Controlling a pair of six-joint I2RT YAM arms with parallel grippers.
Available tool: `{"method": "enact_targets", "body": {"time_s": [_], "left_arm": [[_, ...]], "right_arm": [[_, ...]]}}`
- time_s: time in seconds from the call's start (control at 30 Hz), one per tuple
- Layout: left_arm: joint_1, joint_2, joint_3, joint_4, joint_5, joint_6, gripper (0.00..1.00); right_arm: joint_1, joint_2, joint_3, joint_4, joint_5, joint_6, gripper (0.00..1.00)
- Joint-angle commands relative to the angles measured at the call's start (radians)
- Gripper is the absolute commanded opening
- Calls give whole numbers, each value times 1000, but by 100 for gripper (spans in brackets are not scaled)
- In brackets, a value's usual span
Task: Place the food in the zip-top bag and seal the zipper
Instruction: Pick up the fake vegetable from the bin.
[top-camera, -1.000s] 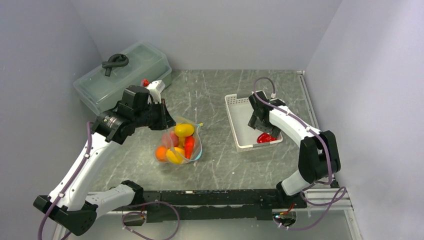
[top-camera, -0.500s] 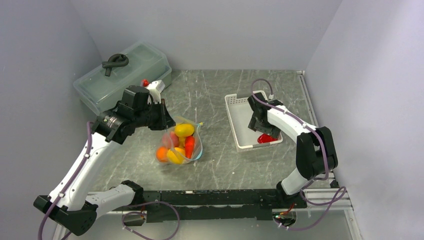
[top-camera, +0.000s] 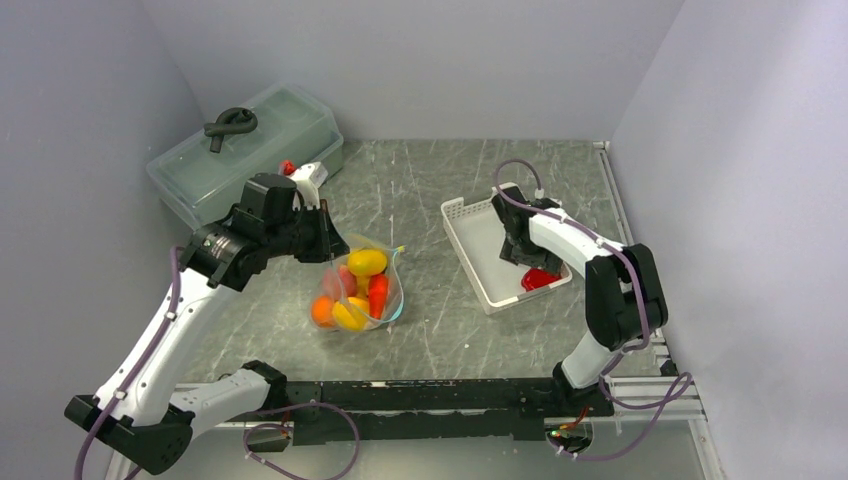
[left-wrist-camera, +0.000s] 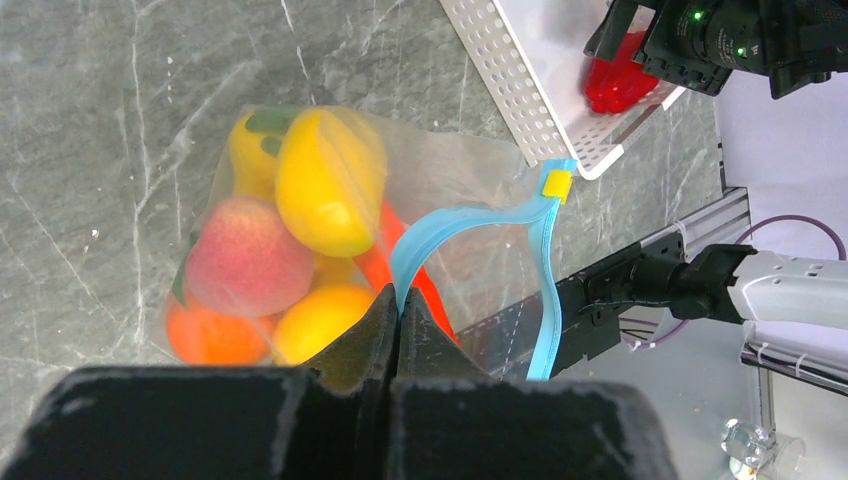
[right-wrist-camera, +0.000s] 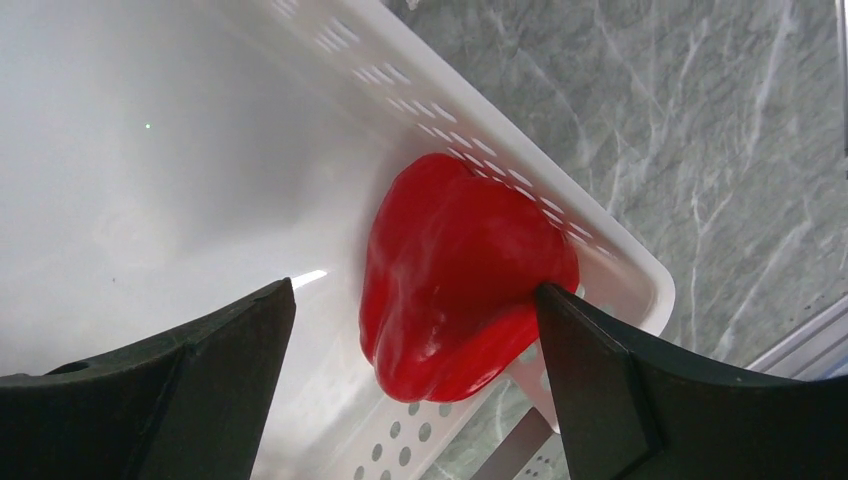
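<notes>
1. Small clear crinkly zip-top bag (top-camera: 372, 296): you'll find it on the grey marbled table (top-camera: 420, 185), mid-left. It holds a yellow lemon (left-wrist-camera: 330, 180), a pink peach (left-wrist-camera: 245, 255), an orange fruit (left-wrist-camera: 205, 335) and a carrot (left-wrist-camera: 405, 262).
2. Teal-blue zipper strip (left-wrist-camera: 430, 228): the mouth is gaping and unsealed.
3. Left gripper (left-wrist-camera: 397, 300): pinched tight on the zipper strip.
4. Glossy red toy pepper (right-wrist-camera: 460, 275): in a corner of the white latticed plastic basket (right-wrist-camera: 600, 240), well apart from your bag.
5. Right gripper (right-wrist-camera: 415, 290): spread wide, straddling the pepper.
</notes>
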Motion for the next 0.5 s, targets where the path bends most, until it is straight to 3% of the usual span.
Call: {"method": "enact_targets", "body": {"time_s": [0.0, 0.23, 0.47], "left_arm": [[4, -36, -13, 51, -4, -10, 0], [4, -17, -10, 56, 13, 0, 0], [6, -24, -18, 44, 8, 14, 0]], "right_arm": [[-20, 68, -26, 34, -64, 33, 93], [-19, 88, -30, 8, 2, 33, 90], [-18, 113, -41, 7, 40, 29, 79]]}}
